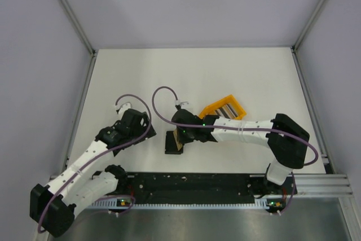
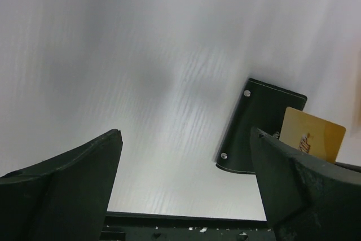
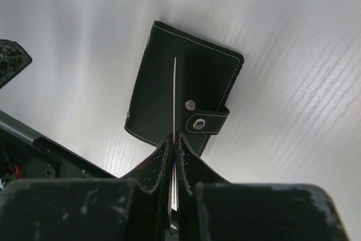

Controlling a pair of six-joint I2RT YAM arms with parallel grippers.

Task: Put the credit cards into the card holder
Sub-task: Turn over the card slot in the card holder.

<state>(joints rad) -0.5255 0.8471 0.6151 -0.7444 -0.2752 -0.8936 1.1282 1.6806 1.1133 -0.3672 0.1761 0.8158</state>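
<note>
Right claw [image 3: 174, 142] is pressed tight on one gold card [image 2: 313, 134], and from its own camera that card shows edge-on, a thin pale line running straight out from the fingertips. Directly ahead of the tips lies the one card holder [image 3: 158, 94], black with pale stitching, flat on the white table [image 3: 293, 38]. Its strap is folded across the edge and shows two snap studs [image 3: 198, 123]. The card's line crosses the holder's face, but whether it touches it I can't tell.

Left claw [image 2: 186, 139] is spread wide with nothing between its two fingers [image 2: 62, 190]. The holder sits ahead of it, off to its right, apart from both fingers.

Behind the right claw, on the far side of its wrist, is one orange bin [image 1: 211, 108] holding a row of credit cards [image 1: 228, 110]. They show as stripes, too small to count.
</note>
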